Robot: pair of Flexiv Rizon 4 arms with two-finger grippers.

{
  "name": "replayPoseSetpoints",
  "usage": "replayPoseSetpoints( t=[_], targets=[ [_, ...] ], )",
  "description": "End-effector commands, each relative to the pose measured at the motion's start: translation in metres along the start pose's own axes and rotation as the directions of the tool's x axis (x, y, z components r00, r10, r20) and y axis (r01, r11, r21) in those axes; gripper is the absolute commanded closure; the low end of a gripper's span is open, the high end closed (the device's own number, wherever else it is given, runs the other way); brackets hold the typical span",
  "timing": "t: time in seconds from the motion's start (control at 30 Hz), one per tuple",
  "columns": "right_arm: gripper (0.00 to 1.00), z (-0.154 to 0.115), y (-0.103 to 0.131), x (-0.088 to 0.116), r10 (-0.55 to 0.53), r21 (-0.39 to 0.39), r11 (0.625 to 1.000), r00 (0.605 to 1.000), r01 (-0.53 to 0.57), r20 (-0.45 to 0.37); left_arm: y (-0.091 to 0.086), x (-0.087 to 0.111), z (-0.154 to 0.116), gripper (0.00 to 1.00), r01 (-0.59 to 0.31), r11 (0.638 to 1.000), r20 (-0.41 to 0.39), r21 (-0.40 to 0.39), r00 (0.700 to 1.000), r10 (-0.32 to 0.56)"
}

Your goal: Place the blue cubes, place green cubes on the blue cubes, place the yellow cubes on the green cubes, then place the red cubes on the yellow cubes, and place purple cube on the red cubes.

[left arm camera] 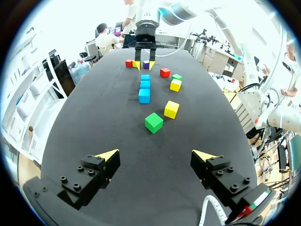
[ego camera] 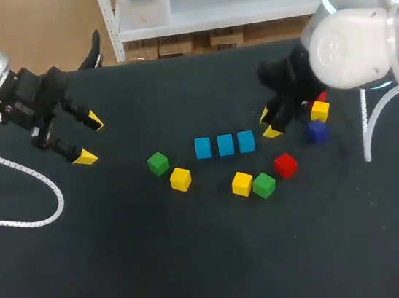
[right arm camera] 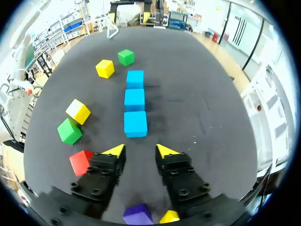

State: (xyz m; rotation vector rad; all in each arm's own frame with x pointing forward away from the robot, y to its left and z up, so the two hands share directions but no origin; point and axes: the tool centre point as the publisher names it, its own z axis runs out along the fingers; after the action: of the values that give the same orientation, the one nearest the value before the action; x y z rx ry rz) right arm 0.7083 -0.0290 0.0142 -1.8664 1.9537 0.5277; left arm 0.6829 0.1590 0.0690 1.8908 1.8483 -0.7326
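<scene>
**A:** Three blue cubes (ego camera: 225,145) sit mid-counter (ego camera: 201,274), close together in one row, and nothing is stacked on them.

**B:** The right end effector (ego camera: 268,124) hangs just off the row's right end. Its fingers have a narrow gap with nothing in it. In its wrist view the row runs straight out ahead of the tips.

**A:** And the left end effector (ego camera: 89,140)?

**B:** It's well apart from everything, over the counter's left side. It's spread wide and empty.

**A:** Let's go through the loose pieces. A green cube (ego camera: 158,163) sits just left of the row, with a yellow cube (ego camera: 180,179) close beside it, a little nearer the robot.

**B:** On the robot's side of the row's right end, a second yellow (ego camera: 242,184) and a second green (ego camera: 264,184) sit together, touching or nearly so. A red cube (ego camera: 285,165) is just to their right.

**A:** What's behind the right end effector?

**B:** The purple cube (ego camera: 317,131) is right next to it, and a third yellow (ego camera: 319,111) is just beyond that. A second red (ego camera: 321,97) peeks out, mostly hidden by the arm.

**A:** So every cube is flat on the counter, with no second layer anywhere.
</scene>
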Motion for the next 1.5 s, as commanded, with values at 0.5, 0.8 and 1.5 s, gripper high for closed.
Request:
replayPoseSetpoints(
  t=[0.5, 0.8, 1.5],
  targets=[
    [0.00, -0.077, 0.004, 0.065, -0.135, -0.003, 0.990, 0.954, 0.141, 0.268, -0.001, 0.001, 0.000, 0.00, -0.004, 1.000, 0.003, -0.002, 1.000, 0.004],
    [0.00, -0.099, 0.011, 0.105, -0.108, 0.014, 0.994, 0.956, 0.108, 0.273, -0.001, 0.001, 0.000, 0.00, -0.004, 1.000, 0.003, -0.002, 1.000, 0.004],
    [0.00, -0.111, 0.014, 0.136, -0.082, 0.034, 0.997, 0.947, 0.075, 0.312, -0.001, 0.001, 0.000, 0.00, -0.004, 1.000, 0.003, -0.002, 1.000, 0.004]
  ],
)
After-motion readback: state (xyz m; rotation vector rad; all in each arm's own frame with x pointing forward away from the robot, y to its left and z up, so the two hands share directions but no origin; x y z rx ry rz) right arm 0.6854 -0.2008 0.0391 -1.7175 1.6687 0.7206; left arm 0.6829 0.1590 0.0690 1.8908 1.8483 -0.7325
